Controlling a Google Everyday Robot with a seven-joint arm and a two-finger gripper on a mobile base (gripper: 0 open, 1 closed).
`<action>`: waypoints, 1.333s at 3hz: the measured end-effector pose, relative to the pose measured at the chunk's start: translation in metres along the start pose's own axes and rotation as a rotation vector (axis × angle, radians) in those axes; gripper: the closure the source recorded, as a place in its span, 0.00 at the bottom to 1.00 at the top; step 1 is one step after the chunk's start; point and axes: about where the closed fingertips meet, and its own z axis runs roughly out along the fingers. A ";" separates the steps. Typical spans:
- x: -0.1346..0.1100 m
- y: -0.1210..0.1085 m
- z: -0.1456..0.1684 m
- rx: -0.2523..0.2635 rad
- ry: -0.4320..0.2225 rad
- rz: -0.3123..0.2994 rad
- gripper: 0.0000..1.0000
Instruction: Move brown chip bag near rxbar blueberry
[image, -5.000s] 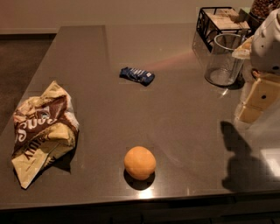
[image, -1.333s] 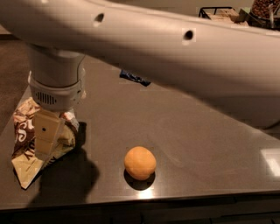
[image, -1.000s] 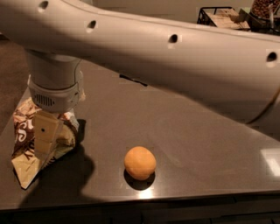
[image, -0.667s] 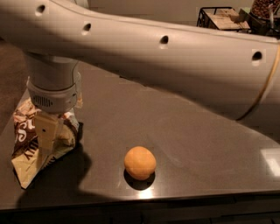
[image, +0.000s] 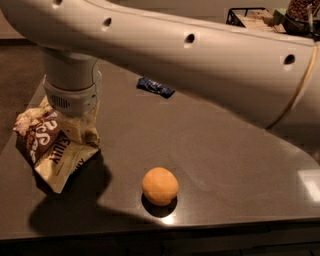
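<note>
The brown chip bag (image: 50, 150), crumpled, brown and cream with white lettering, is at the left of the dark table (image: 225, 165). My gripper (image: 75, 131) comes down from the big white arm onto the bag's right upper part and is closing on it. The bag looks raised a little, with a shadow under it. The rxbar blueberry (image: 156, 87), a small dark blue bar, lies flat at the middle back of the table, well to the right of the bag and behind it. The arm crosses the top of the view.
An orange ball (image: 159, 186) sits at the front middle of the table, right of the bag. A black wire basket (image: 250, 15) with items stands at the back right corner. The table's front edge runs along the bottom of the view.
The arm swung from the right side over to the bag and came down on it. In the last second the bag has shifted up and to the right with the gripper.
</note>
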 end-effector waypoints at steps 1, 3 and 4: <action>0.014 -0.042 -0.015 0.061 -0.003 0.083 0.87; 0.076 -0.135 -0.049 0.189 0.015 0.257 1.00; 0.100 -0.152 -0.046 0.174 0.034 0.228 0.83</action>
